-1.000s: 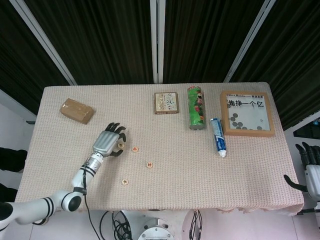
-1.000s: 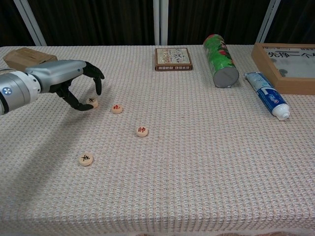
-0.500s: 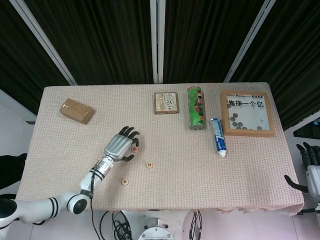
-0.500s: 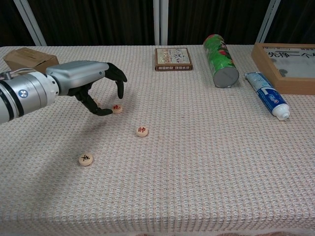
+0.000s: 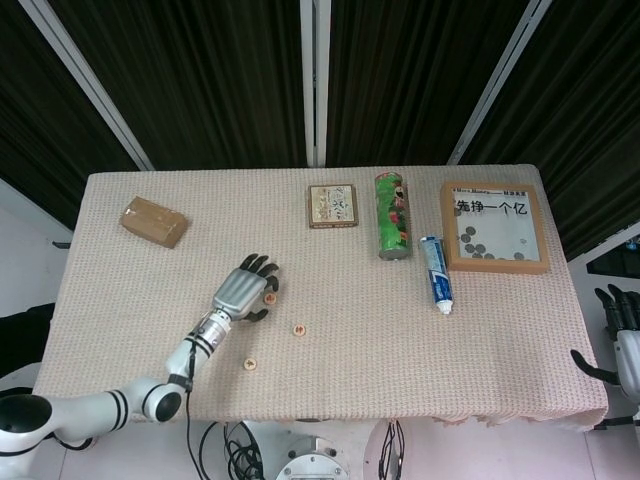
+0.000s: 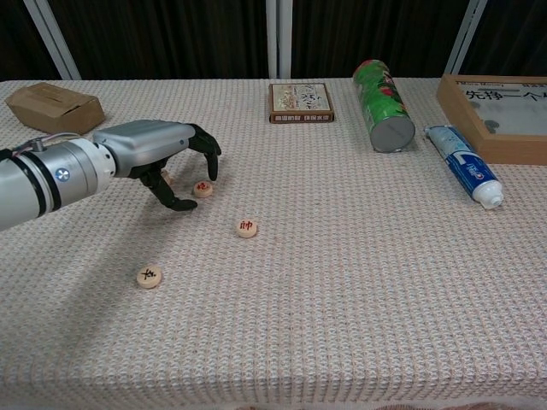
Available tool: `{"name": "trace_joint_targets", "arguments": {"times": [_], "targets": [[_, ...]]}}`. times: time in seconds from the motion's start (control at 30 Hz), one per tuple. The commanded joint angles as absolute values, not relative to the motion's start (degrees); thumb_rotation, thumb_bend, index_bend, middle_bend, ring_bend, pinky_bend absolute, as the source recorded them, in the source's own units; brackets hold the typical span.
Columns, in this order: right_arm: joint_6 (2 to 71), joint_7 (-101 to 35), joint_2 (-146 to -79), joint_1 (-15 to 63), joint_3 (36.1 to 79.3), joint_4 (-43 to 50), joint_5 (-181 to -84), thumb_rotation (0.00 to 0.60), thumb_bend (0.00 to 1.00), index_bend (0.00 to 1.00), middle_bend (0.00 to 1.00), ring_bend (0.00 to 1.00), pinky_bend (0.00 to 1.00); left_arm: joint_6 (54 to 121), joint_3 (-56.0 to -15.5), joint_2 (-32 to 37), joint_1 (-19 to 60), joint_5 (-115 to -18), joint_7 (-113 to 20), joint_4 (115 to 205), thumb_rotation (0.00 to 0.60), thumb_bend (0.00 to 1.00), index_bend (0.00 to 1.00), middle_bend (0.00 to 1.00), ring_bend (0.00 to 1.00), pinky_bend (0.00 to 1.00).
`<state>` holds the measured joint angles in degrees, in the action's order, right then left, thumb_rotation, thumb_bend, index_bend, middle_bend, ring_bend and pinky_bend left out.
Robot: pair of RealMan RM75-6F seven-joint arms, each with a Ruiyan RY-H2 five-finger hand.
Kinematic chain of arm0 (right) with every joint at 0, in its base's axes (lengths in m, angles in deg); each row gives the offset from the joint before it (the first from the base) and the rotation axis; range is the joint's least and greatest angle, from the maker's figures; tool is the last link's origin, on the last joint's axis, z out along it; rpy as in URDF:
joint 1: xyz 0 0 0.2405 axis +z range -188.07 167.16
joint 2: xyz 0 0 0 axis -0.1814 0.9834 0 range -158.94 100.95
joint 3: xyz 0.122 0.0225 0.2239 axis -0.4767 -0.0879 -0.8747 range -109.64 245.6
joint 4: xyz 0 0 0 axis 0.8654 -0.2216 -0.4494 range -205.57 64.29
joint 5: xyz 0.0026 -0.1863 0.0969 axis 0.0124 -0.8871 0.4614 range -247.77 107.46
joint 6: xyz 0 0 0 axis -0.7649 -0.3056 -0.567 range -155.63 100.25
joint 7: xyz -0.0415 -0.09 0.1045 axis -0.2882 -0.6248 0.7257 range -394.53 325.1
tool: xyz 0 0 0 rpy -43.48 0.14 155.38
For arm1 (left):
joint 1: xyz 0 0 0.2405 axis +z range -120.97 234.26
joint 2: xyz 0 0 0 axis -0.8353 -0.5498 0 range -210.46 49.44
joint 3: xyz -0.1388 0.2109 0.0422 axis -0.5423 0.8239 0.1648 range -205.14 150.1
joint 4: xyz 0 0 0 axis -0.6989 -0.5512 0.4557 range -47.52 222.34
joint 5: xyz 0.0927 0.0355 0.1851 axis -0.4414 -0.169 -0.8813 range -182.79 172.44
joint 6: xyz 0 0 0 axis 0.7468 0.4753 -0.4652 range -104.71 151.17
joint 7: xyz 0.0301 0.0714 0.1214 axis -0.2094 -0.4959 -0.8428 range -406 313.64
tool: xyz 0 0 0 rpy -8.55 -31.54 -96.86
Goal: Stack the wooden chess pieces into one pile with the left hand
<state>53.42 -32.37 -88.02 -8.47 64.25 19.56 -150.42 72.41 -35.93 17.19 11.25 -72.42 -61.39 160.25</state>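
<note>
A: So, where was the left hand (image 6: 167,154) at this entry?

B: Over the left half of the counter (image 6: 359,282), palm down, fingers arched around the red-marked chess piece (image 6: 202,189). Its fingertips (image 6: 212,173) stood just beside that disc. A second disc (image 6: 165,174) showed partly under the palm in the chest view; whether the hand held it, I could not tell (the fingers hid most of it).

A: And the remaining pieces?

B: Two lay loose and apart: one with a red character (image 6: 246,228) nearer the counter's middle, one with a dark character (image 6: 149,276) toward the front edge. All flat, none stacked.

A: The right hand?

B: The right hand (image 5: 622,330) hung off the counter's right edge in the head view, fingers apart, holding nothing.

A: Other items recorded?

B: A cardboard box (image 6: 55,107) at the far left, a small square printed box (image 6: 300,102) at the far middle, a green can (image 6: 382,105) lying on its side, a blue-and-white toothpaste tube (image 6: 463,173) just beside it, and a wooden-framed tray (image 5: 494,227) at the far right with small dark pieces inside.
</note>
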Motion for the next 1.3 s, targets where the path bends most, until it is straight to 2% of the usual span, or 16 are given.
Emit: {"name": "trace_joint_targets", "arguments": {"times": [0.03, 0.37, 0.83, 1.3], "targets": [[53.5, -32.4, -88.0, -8.5, 64.3, 19.7, -150.5, 0.505, 0.17, 0.00, 0.00, 0.00, 0.00, 72.3, -36.0, 17.5, 11.0, -72.5, -61.1, 159.6, 0.600, 0.26, 0.40, 0.13, 0.00, 0.00], [53.3, -32.4, -88.0, -8.5, 64.4, 19.5, -150.6, 0.508, 0.17, 0.00, 0.00, 0.00, 0.00, 72.2, -36.0, 18.1, 11.0, -72.7, -60.4, 158.3, 0.600, 0.28, 0.46, 0.13, 0.00, 0.00], [53.2, -32.0, -88.0, -8.6, 64.4, 19.3, -150.4, 0.506, 0.17, 0.00, 0.00, 0.00, 0.00, 71.8, -36.0, 18.2, 10.7, -72.7, -59.9, 157.9, 0.600, 0.34, 0.49, 0.14, 0.00, 0.00], [52.9, -32.4, -88.3, -8.3, 64.5, 19.4, -150.6, 0.508, 0.17, 0.00, 0.00, 0.00, 0.00, 75.6, -37.2, 12.0, 12.2, -72.0, -62.4, 165.1, 0.600, 0.35, 0.50, 0.14, 0.00, 0.00]]}}
